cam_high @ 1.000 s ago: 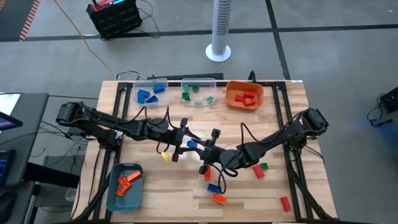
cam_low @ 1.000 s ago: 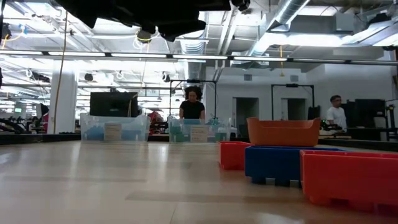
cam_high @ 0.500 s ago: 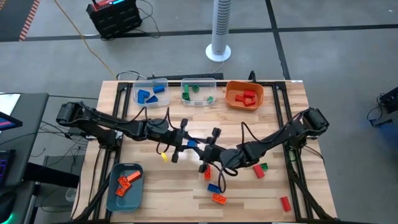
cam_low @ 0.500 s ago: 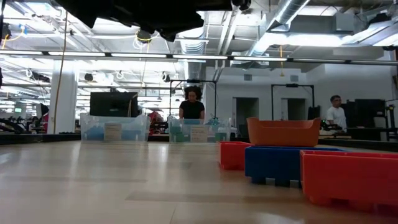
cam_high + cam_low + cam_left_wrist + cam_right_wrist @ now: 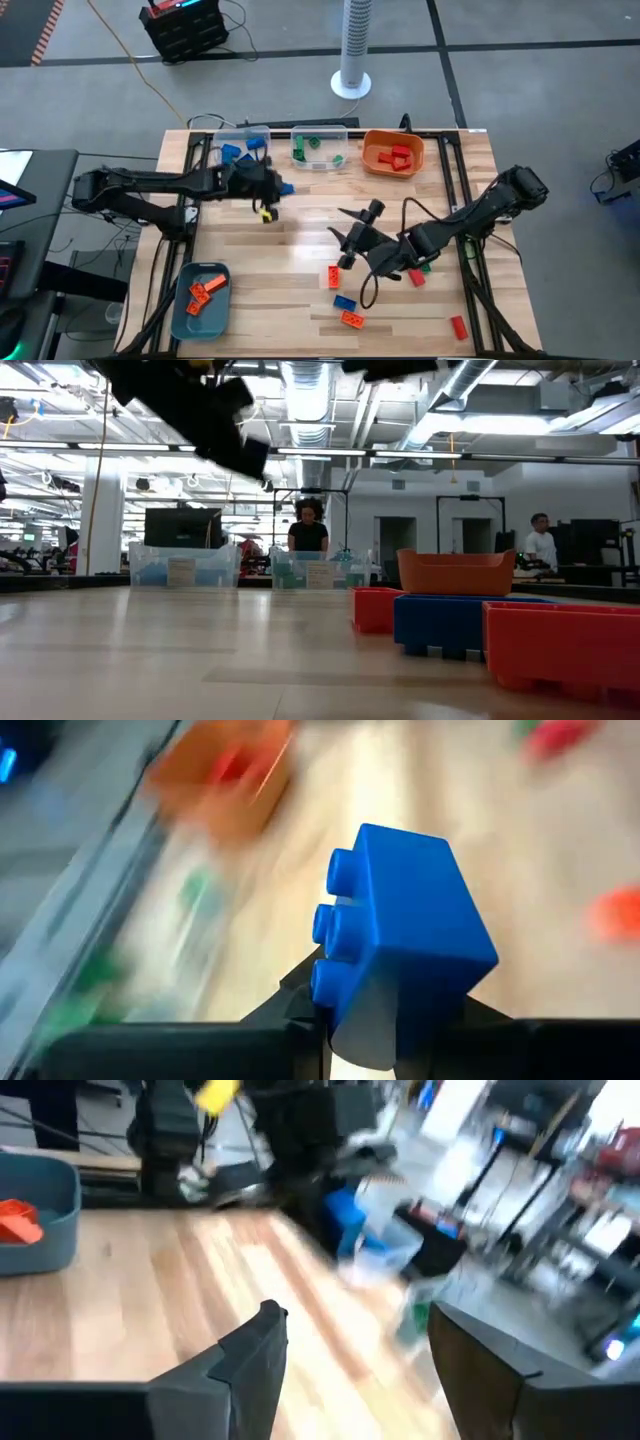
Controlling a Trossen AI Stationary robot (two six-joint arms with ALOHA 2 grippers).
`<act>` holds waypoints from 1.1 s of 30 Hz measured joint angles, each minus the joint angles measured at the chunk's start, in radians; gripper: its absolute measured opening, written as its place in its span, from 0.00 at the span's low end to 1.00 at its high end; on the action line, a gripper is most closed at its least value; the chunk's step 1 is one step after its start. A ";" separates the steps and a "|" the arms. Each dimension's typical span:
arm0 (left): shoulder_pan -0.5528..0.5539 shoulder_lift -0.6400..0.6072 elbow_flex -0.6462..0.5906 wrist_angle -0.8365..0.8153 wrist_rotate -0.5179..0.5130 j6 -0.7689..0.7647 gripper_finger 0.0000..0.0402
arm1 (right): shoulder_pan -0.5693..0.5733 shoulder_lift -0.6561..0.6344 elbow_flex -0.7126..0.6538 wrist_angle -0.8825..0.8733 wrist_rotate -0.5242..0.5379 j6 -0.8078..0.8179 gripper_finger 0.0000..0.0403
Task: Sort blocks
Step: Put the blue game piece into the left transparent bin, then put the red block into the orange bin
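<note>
A blue block (image 5: 400, 935) is gripped tight in the left tool (image 5: 272, 189), which is closed on it. The left tool is held up above the bench, near the far edge and just beside the clear bin with blue blocks (image 5: 242, 150). The right tool (image 5: 350, 1350) is opened wide, and nothing is held in it. It is seen near the middle of the bench, a little toward the right edge.

Much of the sorting looks done. Blue blocks are kept in one clear bin, green ones in the next clear bin (image 5: 320, 147), red ones in the orange bin (image 5: 393, 153), all along the far edge. Orange blocks are kept in the teal bin (image 5: 201, 298) at the near left corner.

Some blocks are left loose on the bench: an orange one (image 5: 334, 277), a blue one (image 5: 344, 303), another orange one (image 5: 351, 319), and a red one (image 5: 459, 326) near the near right corner. These are not yet sorted.
</note>
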 joint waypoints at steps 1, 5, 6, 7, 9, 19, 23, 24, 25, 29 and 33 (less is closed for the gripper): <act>0.035 -0.004 0.000 -0.045 -0.025 0.000 0.14 | -0.002 0.002 0.001 -0.042 0.002 0.060 0.62; 0.194 -0.008 0.000 -0.164 -0.152 0.018 0.14 | -0.007 0.034 0.000 -0.223 -0.017 0.310 0.62; 0.237 -0.006 0.000 -0.182 -0.181 0.023 0.14 | -0.006 0.039 0.000 -0.270 -0.030 0.355 0.62; 0.279 -0.004 0.000 -0.190 -0.199 0.023 0.14 | -0.002 0.041 -0.001 -0.309 -0.047 0.399 0.62; 0.371 0.000 0.000 -0.202 -0.209 0.024 0.15 | 0.005 0.041 0.000 -0.367 -0.091 0.474 0.62; 0.701 0.145 0.000 -0.212 -0.178 -0.068 0.16 | 0.027 0.041 0.000 -0.429 -0.137 0.530 0.62; 0.723 0.228 0.000 -0.227 -0.153 -0.054 0.21 | 0.027 0.041 0.000 -0.430 -0.136 0.528 0.62; 0.723 0.239 0.000 -0.228 -0.153 -0.044 0.24 | 0.027 0.041 0.000 -0.430 -0.136 0.527 0.62; 0.723 0.246 0.000 -0.226 -0.153 -0.038 0.27 | 0.028 0.041 0.000 -0.430 -0.136 0.527 0.62; 0.722 0.229 0.012 -0.243 -0.160 -0.028 0.38 | 0.042 0.038 0.000 -0.454 -0.137 0.534 0.62; 0.717 0.166 0.038 -0.311 -0.169 -0.025 0.48 | 0.054 0.028 0.001 -0.505 -0.258 0.592 0.62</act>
